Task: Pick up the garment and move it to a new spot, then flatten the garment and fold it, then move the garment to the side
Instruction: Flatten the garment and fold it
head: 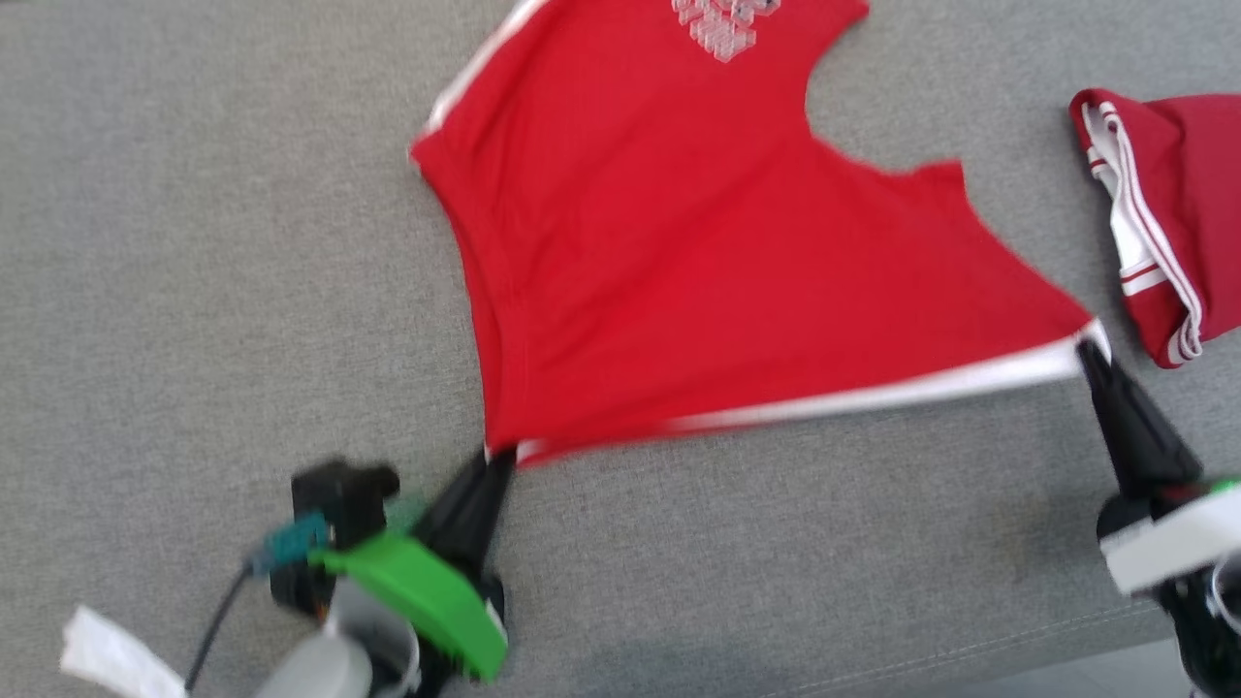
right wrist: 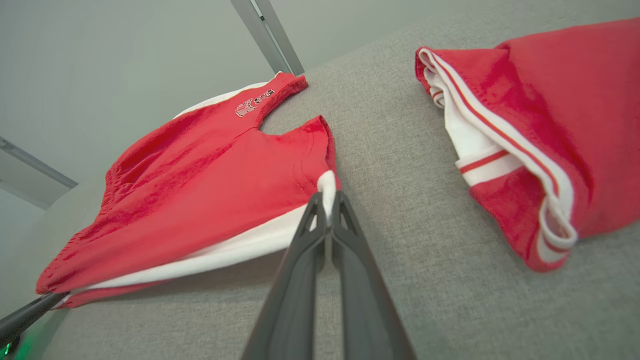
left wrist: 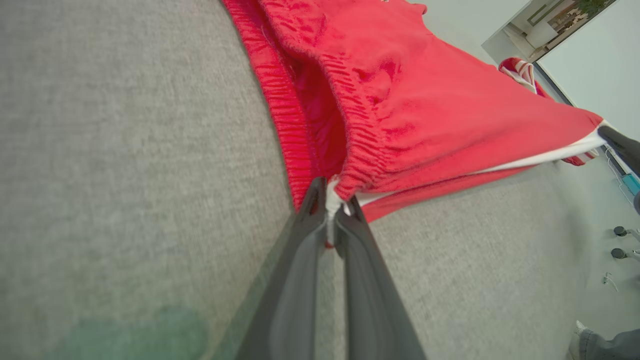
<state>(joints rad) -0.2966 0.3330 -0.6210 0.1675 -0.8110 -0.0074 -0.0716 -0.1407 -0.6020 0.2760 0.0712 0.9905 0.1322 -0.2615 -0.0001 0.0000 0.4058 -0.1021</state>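
Garment: red shorts with a white side stripe, spread over the centre and top of the head view on the grey cloth counter, lower edge pulled taut between the left tool and the right tool.
Left tool: low and left of centre, clenched on the garment's ribbed waistband corner. Its wrist view shows cloth pinched between the dark fingers.
Right tool: at the right of the frame, clamped tight on the white-trimmed leg corner.
Lower edge: appears raised slightly off the counter, though the head view is blurred.
Emblem: pale print at the top edge, detail unreadable.
Second garment: folded red piece with white stripes at the right edge, apart from the shorts.
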